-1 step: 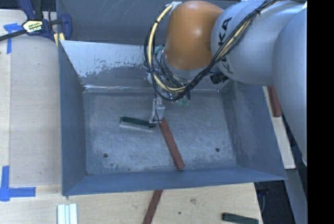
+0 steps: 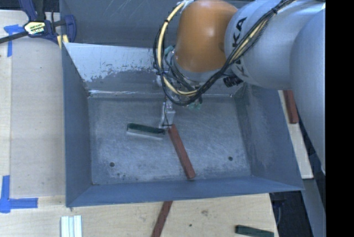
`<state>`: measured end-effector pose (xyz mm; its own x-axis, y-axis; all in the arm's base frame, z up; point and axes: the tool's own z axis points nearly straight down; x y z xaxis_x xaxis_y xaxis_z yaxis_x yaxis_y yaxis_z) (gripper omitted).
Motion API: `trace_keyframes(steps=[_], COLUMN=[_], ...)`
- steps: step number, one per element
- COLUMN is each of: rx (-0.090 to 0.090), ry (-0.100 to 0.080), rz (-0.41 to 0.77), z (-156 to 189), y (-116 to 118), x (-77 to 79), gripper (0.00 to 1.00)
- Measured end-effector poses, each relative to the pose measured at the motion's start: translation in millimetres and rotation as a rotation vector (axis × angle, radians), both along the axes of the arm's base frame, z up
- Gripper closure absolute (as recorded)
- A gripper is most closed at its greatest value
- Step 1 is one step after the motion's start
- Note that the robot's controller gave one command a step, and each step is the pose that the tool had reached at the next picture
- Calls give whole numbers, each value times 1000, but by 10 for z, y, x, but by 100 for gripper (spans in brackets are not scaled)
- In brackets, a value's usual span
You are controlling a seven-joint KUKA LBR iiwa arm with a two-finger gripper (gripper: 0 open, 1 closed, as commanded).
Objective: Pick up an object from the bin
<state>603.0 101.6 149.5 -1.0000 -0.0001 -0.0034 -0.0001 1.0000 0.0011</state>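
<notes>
The jaws are low in the grey metal bin. A dark green flat stick lies to their left in the view, with its near end just beside them. A long red-brown flat strip starts just below them and slants away. I cannot tell if the jaws are apart or together.

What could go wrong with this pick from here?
The tool is over the spot where the dark green bar and the reddish-brown stick nearly meet, so it may catch both or nudge one away. Both lie flat on the bin floor, so a grasp may slip off.
</notes>
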Motion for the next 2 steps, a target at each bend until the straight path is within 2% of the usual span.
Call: trace_keyframes(steps=[1, 2], rx=[1, 2], ry=[-3, 1], rz=[-19, -24], z=[-723, -968], y=[237, 292], x=[-197, -227], gripper=[0, 0])
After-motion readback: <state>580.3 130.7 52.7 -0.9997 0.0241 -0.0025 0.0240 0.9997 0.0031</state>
